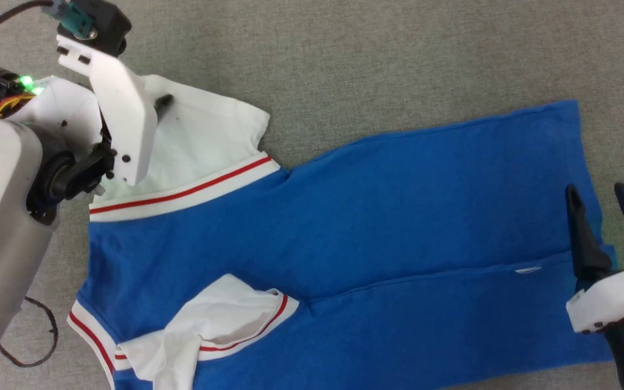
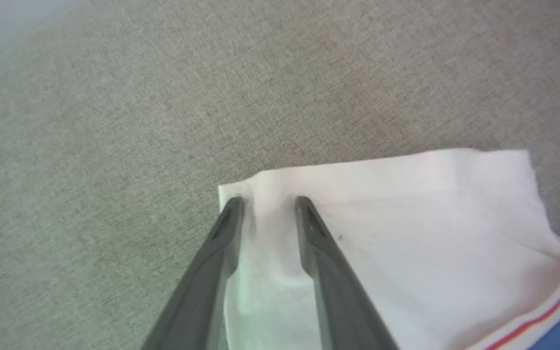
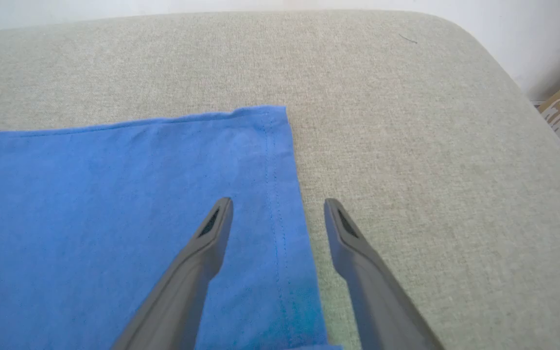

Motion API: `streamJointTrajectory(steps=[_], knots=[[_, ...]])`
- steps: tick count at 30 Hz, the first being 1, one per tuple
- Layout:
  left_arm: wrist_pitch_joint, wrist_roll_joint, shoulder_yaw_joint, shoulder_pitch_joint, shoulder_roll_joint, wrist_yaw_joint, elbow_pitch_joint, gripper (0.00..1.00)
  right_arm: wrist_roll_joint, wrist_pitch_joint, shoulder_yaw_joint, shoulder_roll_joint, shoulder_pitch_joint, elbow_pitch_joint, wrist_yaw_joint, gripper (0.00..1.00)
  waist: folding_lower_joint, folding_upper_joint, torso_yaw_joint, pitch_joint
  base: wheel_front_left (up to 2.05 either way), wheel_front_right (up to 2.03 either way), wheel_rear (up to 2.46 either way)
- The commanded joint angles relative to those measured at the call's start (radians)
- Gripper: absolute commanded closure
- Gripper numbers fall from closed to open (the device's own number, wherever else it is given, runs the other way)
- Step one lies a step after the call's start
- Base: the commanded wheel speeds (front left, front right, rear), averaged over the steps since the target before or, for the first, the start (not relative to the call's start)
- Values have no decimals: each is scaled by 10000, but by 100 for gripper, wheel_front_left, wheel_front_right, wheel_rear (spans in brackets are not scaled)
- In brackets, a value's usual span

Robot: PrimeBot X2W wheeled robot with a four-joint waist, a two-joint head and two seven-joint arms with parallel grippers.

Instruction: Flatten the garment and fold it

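The shirt (image 1: 344, 216) lies spread on the table (image 1: 398, 54), collar end toward my left, hem (image 3: 280, 194) toward my right. The lower edge of the shirt runs out of the head view.

Left tool (image 2: 268, 209): the fingers rest on the far sleeve (image 1: 203, 141), close to its outer corner. They stand a little apart with a low ridge of white cloth between them. They do not yet pinch that ridge but only bracket it. The sleeve's free edge lies just ahead of the fingertips; past it there is bare table.

Right tool (image 3: 277, 209): released, jaws wide. It straddles the hem, one finger over blue cloth, the other over bare table.

Edges:
- The far side seam runs straight from the sleeve to the hem corner.
- The near sleeve (image 1: 220, 319) is crumpled and lies doubled over the blue body.
- A long crease (image 1: 426, 276) crosses the body toward the hem.

Open room: a wide strip of table lies beyond the far seam and to the right of the hem, up to the table's rounded corner (image 3: 460, 34). A black cable (image 1: 36, 336) loops beside my left arm.
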Motion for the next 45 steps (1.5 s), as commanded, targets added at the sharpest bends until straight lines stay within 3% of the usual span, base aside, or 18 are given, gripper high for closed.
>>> streamJointTrajectory(steps=[1,8,15,29,40,41,42,43,45], knots=[[18,-65,-42,130,43,59,78,100,4,-11,24,25,-220,-44,-9,0,-1,-1,9,-18,0,0,0],[-845,-105,139,519,-91,153,227,100,-176,317,197,-41,-693,-628,-9,0,-1,-1,163,-418,0,0,0],[-1743,-270,376,996,-306,262,164,100,-189,1044,180,-751,-1899,-1253,-9,0,-1,-1,386,-883,0,0,0],[-1713,-234,240,782,-482,369,-246,100,604,4935,-381,-1575,-3515,1015,-9,0,-1,-1,810,-61,0,0,0],[-1706,-231,236,531,-531,420,-377,100,1049,5445,-539,-1505,-3752,1619,-9,1,-1,-1,1035,336,0,0,0],[-1725,-241,247,533,-527,422,-385,100,1065,5498,-565,-1492,-3771,1657,-9,55,-1,-1,1051,366,0,0,0],[-1743,-249,257,540,-515,421,-388,100,1070,5522,-589,-1484,-3799,1678,-9,82,-1,-1,1062,388,0,0,0],[-1758,-256,265,546,-502,417,-389,100,1069,5518,-598,-1488,-3831,1685,-9,100,-1,-1,1071,401,0,0,0],[-1832,-264,294,568,-489,424,-374,100,1052,5413,-596,-1505,-3886,1670,-9,100,-1,-1,1072,367,0,0,0]])
